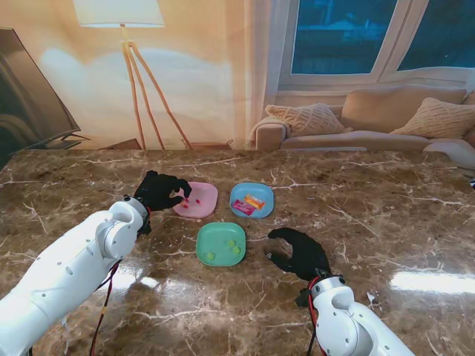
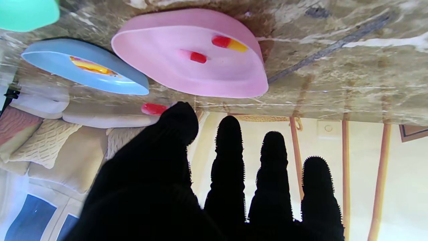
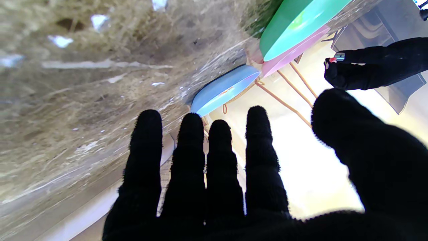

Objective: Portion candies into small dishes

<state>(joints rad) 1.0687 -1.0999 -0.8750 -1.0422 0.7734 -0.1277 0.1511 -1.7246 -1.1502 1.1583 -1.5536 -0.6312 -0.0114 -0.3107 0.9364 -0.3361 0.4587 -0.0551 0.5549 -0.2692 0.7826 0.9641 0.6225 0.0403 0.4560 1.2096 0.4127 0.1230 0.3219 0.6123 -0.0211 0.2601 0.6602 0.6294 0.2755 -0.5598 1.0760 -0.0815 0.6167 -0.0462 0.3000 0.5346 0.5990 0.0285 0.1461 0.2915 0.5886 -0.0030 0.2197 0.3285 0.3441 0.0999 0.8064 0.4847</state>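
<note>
Hovering over the left rim of the pink dish [image 1: 197, 199], the left hand [image 1: 159, 190] pinches a red candy [image 2: 153, 108] between thumb and forefinger, its other fingers [image 2: 273, 167] held straight and apart. Two more candies lie in the pink dish, one red [image 2: 198, 57] and one red and yellow [image 2: 229, 43]. Just right of it on the marble desk [image 1: 386, 200] sits the blue dish [image 1: 251, 199] with an orange and a pink wrapped sweet in it. The green dish [image 1: 221, 243] lies nearer to me, between the two, holding small green candies [image 1: 232, 245]. The right hand [image 1: 298, 253] hovers over the desk to the right of the green dish, fingers spread and holding nothing.
</note>
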